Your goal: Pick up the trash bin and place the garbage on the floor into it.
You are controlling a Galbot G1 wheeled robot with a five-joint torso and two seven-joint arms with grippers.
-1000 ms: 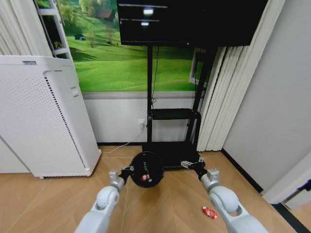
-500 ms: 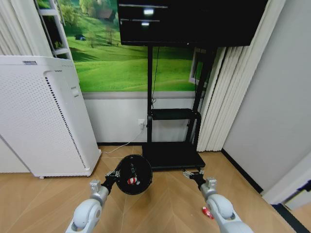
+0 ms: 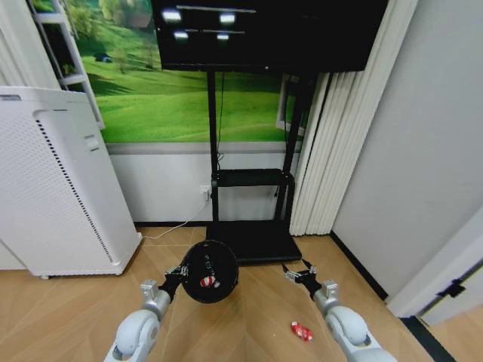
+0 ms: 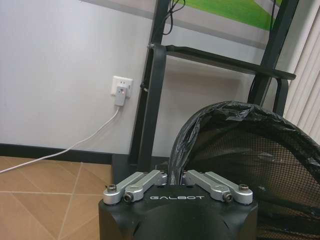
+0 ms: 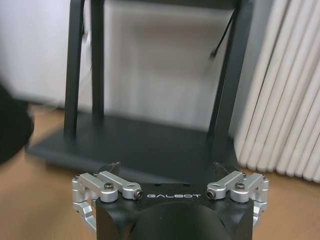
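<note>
Jaws, left gripper [image 3: 178,273]: clenched on the rim of the trash bin, at the lower left of the head view; the left wrist view shows the linkage folded in tight against the bag-lined edge.
Jaws, right gripper [image 3: 299,272]: released and holding nothing — the right wrist view shows the linkage spread wide; it hangs low at right, in front of the stand's base.
White appliance [image 3: 53,196]: tall perforated box standing on the wooden floor [image 3: 68,317] at far left, against the wall.
TV stand [image 3: 249,181]: black frame with a shelf and flat base, carrying a dark screen, just behind both grippers.
Trash bin [image 3: 209,271]: black mesh, lined with a black bag, held off the floor with its mouth toward the head camera, between the two arms.
Piece inside the bin [image 3: 205,281]: red and white, small.
Red wrapper [image 3: 302,331]: on the floor — just beside the right arm, apart from the bin.
</note>
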